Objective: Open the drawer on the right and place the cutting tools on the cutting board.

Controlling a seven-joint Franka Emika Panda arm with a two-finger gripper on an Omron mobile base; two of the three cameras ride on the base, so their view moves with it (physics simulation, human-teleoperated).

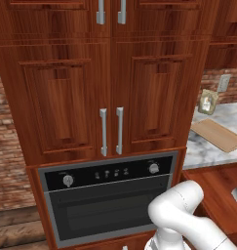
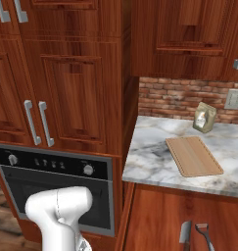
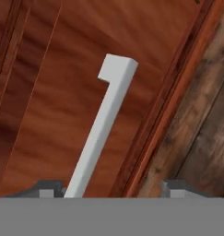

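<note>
On the marble tabletop (image 2: 150, 162) you see the cutting board (image 2: 194, 156) lying flat. Your end effector (image 3: 111, 189) is spread wide around a silver handle (image 3: 102, 126), gripping nothing.

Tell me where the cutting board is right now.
The cutting board lies flat on the marble countertop right of the oven, just in front of a small bag by the brick wall; it shows at the left base view's right edge.
</note>
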